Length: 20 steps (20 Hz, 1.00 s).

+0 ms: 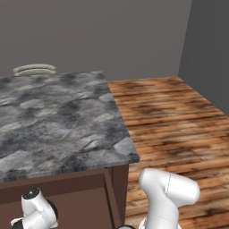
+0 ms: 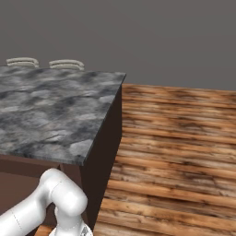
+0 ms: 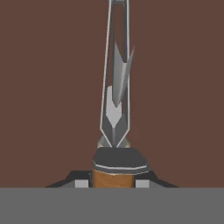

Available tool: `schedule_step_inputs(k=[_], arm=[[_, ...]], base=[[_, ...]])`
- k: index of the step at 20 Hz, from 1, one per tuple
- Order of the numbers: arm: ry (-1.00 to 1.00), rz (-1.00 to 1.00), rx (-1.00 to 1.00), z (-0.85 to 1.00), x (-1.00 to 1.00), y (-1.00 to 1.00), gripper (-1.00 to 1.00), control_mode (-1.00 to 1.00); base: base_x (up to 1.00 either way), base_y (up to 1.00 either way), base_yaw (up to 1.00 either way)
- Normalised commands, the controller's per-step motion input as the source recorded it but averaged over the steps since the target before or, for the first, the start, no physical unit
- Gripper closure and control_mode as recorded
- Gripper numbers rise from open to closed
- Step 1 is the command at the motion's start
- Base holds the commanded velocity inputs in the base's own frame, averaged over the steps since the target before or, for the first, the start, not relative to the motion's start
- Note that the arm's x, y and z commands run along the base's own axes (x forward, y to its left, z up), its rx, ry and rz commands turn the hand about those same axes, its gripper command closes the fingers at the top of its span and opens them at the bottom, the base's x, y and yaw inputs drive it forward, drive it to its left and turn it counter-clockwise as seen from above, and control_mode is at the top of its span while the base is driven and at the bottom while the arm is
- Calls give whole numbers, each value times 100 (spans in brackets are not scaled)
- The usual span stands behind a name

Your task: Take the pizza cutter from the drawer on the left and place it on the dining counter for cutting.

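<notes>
Looking along the end effector point(image 3: 116, 177) in the hand view, the pizza cutter with a bright orange handle point(image 3: 115, 131) sits between the two dark finger tips, its orange handle wedged at the bottom and its grey metal fork and blade reaching upward against a flat dark brown wooden surface; the end effector is clamped on the handle. Whether that brown surface is the drawer floor cannot be determined. In the left base view, the wide dark brown wooden drawer point(image 1: 58, 188) stands pulled out beneath the grey, black and white marbled stone desk point(image 1: 53, 120), and the white arm point(image 1: 167, 197) bends down low toward it.
</notes>
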Motion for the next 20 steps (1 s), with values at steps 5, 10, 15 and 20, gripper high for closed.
schedule_step_inputs(k=[5,10,15,20], arm=[[-1,0,0,0,0,0,100,-100],[-7,0,0,58,-5,0,100,-100],[-1,0,0,90,-25,0,100,-100],[0,0,0,99,-24,-5,100,-100]], base=[[0,0,0],[0,0,0],[0,0,0],[0,0,0]])
